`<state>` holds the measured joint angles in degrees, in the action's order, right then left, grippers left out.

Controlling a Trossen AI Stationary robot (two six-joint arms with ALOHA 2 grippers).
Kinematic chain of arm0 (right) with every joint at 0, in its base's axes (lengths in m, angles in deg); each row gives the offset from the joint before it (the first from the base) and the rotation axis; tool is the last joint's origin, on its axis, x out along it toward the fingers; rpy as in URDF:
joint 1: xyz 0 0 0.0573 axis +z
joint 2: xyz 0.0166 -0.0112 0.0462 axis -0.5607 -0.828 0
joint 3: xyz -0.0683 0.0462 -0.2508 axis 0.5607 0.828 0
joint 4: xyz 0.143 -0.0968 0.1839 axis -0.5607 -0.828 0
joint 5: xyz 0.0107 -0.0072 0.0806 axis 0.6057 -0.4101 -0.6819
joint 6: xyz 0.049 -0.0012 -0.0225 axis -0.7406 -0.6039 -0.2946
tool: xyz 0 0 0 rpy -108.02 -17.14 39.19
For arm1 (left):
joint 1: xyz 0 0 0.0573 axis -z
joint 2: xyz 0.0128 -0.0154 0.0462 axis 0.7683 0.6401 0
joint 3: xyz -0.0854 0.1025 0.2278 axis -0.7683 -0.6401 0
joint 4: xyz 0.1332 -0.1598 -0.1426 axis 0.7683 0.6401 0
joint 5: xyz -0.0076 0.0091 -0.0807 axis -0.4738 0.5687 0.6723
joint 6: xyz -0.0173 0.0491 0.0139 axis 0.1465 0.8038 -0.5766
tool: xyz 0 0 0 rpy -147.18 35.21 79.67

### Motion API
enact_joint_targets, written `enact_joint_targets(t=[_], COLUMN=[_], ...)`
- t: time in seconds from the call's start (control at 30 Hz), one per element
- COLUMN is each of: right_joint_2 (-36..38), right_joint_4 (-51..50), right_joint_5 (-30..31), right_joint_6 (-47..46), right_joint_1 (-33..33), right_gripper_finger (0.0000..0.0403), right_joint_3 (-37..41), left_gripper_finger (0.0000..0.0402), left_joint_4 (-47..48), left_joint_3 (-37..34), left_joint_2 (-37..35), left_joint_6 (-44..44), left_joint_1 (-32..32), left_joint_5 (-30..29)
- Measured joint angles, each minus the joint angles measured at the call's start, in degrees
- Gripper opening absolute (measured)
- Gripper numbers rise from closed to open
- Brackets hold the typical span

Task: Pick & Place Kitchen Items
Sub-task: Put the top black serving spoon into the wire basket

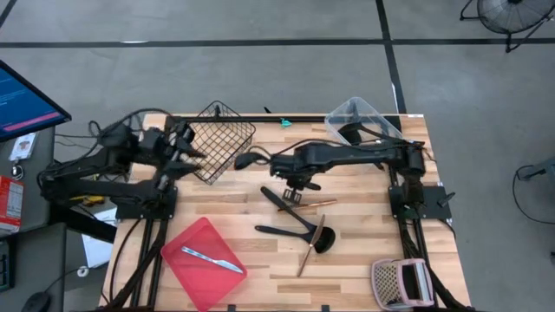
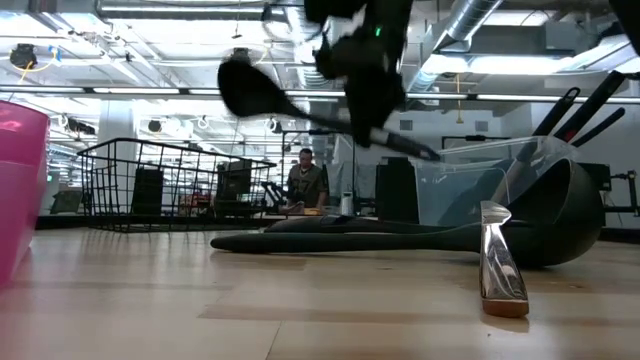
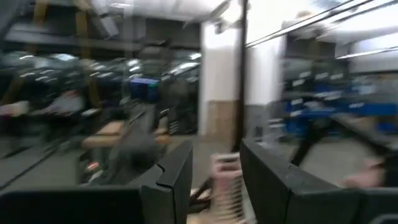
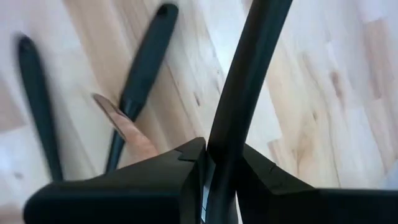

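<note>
Closest to the low camera, a copper-coloured knife (image 2: 500, 265) and a black ladle (image 2: 420, 238) lie on the table (image 2: 300, 320). Above them, top centre of that frame, the right gripper (image 2: 372, 100) is clamped on a black spoon's (image 2: 255, 90) handle, lifted clear of the wood. Grip looks off-centre, so I'd carry it slow and level toward the wire basket (image 1: 221, 139), upper middle in the overhead. Left gripper (image 1: 186, 149) is moving high up by the basket, fingers apart, holding nothing.

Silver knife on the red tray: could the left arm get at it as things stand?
Probably yes. The silver knife lies uncovered on the red tray, on the left arm's side. The left pincer is moving high up by the wire basket, apparently holding nothing.
</note>
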<state>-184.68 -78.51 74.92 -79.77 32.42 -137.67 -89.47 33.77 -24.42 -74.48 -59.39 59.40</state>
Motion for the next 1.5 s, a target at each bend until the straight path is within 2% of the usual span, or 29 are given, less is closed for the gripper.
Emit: enact_joint_targets(t=[0.17, 0.4, 0.57, 0.63, 0.8, 1.0, 1.33, 1.5], right_joint_2=[4.4, 4.25, 3.8, 3.81, 3.81, 3.81, 3.81, 3.81], right_joint_4=[-0.17, -1.16, -2.12, -2.27, -3.14, -1.7, -0.31, -0.19], right_joint_5=[0.05, 0.58, 1.16, 2.71, 4.33, 4.63, 3.77, 3.41], right_joint_6=[-1.84, -1.84, -2.25, -3.05, -3.34, -3.34, -3.8, -4.0], right_joint_1=[0.93, 2.59, 2.85, 2.84, 1.71, 0.47, 1.25, 2.13], right_gripper_finger=[0.0051, 0.0051, 0.0051, 0.0051, 0.0051, 0.0051, 0.0051, 0.0051], right_joint_3=[-0.01, -0.03, 0.02, -0.01, -0.01, -0.01, -0.01, -0.01], left_gripper_finger=[0.0156, 0.0244, 0.0277, 0.028, 0.0276, 0.0274, 0.0271, 0.0224], left_joint_4=[1.46, 1.94, 3.3, 6.11, 12.79, 15.06, 15.9, 15.79], left_joint_3=[0.0, -0.01, -0.02, -0.02, -0.02, -0.02, 0.02, 0.02], left_joint_2=[5.14, 15.61, 19.65, 20.32, 20.79, 20.79, 27.57, 29.38], left_joint_6=[6.27, 8.32, 8.62, 10.01, 14.34, 18.22, 19.27, 18.53], left_joint_1=[0.0, 0.0, 0.15, 0.36, 2.19, 3.44, 3.26, 3.3], left_joint_5=[-8.7, -17.53, -18.92, -20.41, -28.43, -36.89, -40.8, -41.61])
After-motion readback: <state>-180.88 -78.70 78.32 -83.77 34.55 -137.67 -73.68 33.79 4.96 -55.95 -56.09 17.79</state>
